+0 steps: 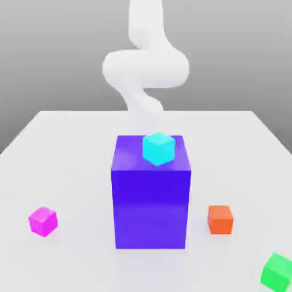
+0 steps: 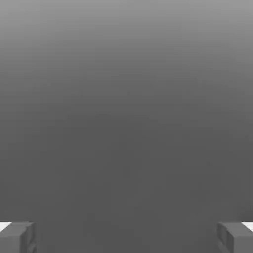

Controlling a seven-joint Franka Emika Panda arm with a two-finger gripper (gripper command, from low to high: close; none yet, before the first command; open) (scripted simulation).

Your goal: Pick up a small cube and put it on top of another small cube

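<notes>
Since my claw (image 2: 126, 238) stands wide open with nothing in it, I judge I'm at the reaching step. The magenta cube (image 1: 43, 221) rests on the surface (image 1: 74, 171) — below the claw, off toward the exterior view's left, the blue block (image 1: 151, 208) beside its path. Next: clear that block, then descend squarely — gently.

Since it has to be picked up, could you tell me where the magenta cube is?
On the table, at the exterior view's left, beside the blue block.
</notes>
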